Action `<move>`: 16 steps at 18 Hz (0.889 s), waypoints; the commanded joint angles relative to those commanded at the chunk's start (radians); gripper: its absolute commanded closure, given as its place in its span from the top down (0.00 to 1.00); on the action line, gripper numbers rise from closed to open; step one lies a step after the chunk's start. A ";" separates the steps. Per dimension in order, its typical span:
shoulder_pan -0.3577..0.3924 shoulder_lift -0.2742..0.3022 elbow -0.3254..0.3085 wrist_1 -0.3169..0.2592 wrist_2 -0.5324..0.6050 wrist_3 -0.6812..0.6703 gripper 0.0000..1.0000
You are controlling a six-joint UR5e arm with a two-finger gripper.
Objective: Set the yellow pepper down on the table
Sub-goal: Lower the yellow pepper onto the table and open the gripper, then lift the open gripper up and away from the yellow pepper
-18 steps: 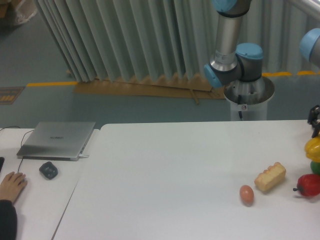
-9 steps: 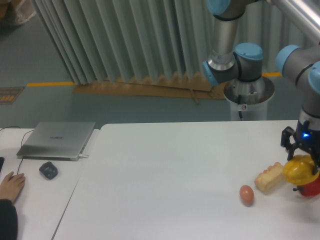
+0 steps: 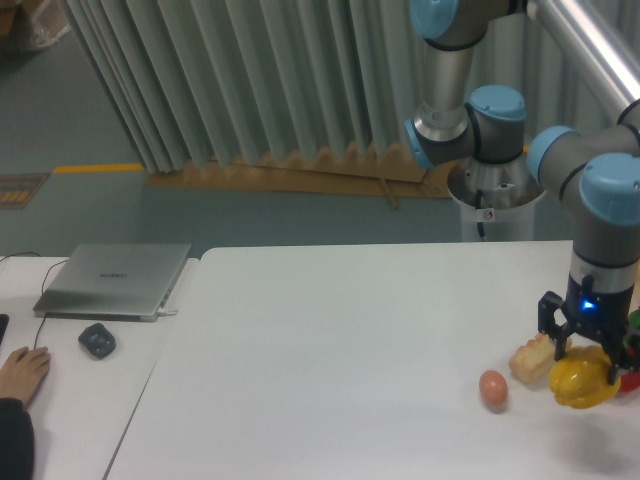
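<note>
The yellow pepper is glossy and lobed, held between the fingers of my gripper at the right side of the white table. The gripper is shut on it and hangs straight down from the arm. The pepper sits well above the table top, not touching it. It is right of the brown egg and partly in front of the pale bread-like block.
A red pepper shows only as a sliver behind the gripper at the right edge. A smaller desk on the left holds a laptop and a mouse, with a person's hand resting there.
The gripper has carried the yellow pepper leftward and down from the right edge, and is still moving. The egg and block have not moved.
</note>
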 joint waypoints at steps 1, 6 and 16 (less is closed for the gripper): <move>-0.002 -0.006 0.000 0.002 0.011 0.000 0.44; 0.000 -0.006 -0.012 0.002 0.017 0.003 0.46; -0.014 0.003 -0.029 0.002 0.046 0.009 0.88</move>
